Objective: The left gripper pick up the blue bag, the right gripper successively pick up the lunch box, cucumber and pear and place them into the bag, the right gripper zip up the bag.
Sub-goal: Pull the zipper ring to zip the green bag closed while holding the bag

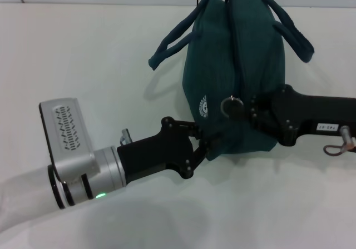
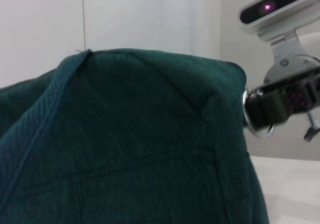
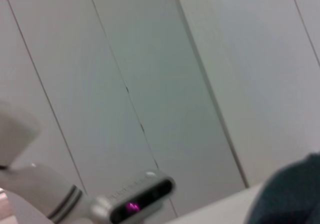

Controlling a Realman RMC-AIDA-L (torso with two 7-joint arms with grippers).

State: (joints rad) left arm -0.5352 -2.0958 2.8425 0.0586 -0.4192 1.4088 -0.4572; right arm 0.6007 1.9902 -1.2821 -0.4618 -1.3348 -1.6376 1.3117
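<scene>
Your right gripper (image 1: 248, 109) reaches in from the right side of the head view and sits against the near end of the blue bag (image 1: 233, 71), right at the zipper's metal ring pull (image 1: 231, 105). Its fingertips are at the ring, and in the left wrist view the black fingers (image 2: 272, 106) look pinched onto that ring (image 2: 255, 129), so you can take it as clamped on the pull.

Your left gripper (image 1: 204, 144) comes in from the lower left and meets the bag's lower near corner. Its linkages press into the fabric, but the fingertips are hidden against the cloth, so you cannot tell whether they are closed on it or merely touching.

You see the bag standing on the white table (image 1: 83, 65), between the two grippers, with its zipper seam running up the end that faces you and both rope handles (image 1: 172, 40) splayed outward. The round white logo (image 1: 203, 106) shows on the left panel, just beside the ring.

In the right wrist view, only a dark corner of the bag shows against the white wall panels (image 3: 200, 84).
</scene>
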